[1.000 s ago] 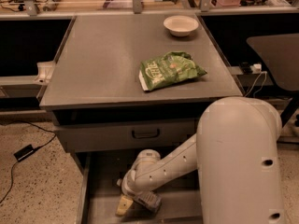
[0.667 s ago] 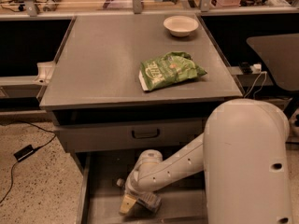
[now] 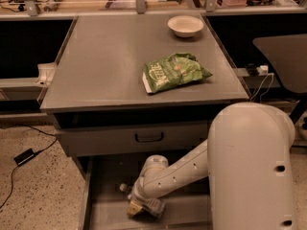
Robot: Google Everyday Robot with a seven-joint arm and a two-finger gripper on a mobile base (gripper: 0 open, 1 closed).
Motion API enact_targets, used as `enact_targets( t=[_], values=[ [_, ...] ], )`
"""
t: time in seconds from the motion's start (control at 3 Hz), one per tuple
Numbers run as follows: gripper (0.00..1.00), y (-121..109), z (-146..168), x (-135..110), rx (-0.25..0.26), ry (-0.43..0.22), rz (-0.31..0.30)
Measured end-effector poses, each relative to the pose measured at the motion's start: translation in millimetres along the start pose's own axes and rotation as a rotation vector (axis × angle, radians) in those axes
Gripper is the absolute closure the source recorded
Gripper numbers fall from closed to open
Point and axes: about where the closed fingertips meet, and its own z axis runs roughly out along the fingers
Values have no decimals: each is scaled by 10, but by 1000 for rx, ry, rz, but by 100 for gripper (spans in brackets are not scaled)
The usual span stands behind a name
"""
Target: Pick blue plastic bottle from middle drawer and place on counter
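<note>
The middle drawer [image 3: 103, 200] is pulled open at the bottom of the view, with its grey floor showing. My gripper [image 3: 138, 208] is down inside it, near the front middle of the floor, with the white arm reaching in from the right. A small pale piece that looks like the cap end of the blue plastic bottle [image 3: 125, 188] pokes out just left of the wrist. The other end of the bottle shows just right of the gripper. The counter [image 3: 105, 66] is the grey top above.
A green snack bag [image 3: 174, 71] lies on the counter right of centre and a white bowl [image 3: 185, 26] stands at its back right. The closed upper drawer front with a black loop handle [image 3: 149, 137] hangs just above the arm. My big white arm shell [image 3: 249, 166] fills the lower right.
The arm shell has shifted a little to the right and the wrist has settled slightly. The gripper stays low in the drawer at about the same spot.
</note>
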Motion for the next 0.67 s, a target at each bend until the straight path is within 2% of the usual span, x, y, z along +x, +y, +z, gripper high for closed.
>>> enact_targets(
  t=[0.33, 0.67],
  values=[
    [48, 57, 81, 5, -21, 21, -6],
    [77, 186, -62, -152, -48, -34, -71]
  ],
)
